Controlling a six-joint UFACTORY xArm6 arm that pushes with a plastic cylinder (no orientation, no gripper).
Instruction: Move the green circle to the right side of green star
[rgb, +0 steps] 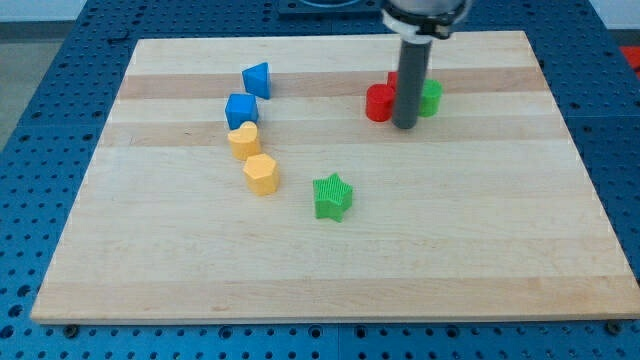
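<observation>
The green star lies near the middle of the wooden board. The green circle lies at the view's upper right, partly hidden behind my rod. My tip rests on the board just left of and below the green circle, touching or nearly touching it. A red block sits just left of the rod, and a second red block peeks out behind it.
Two blue blocks and two yellow blocks, a heart and a hexagon, form a line at the view's left. The board lies on a blue perforated table.
</observation>
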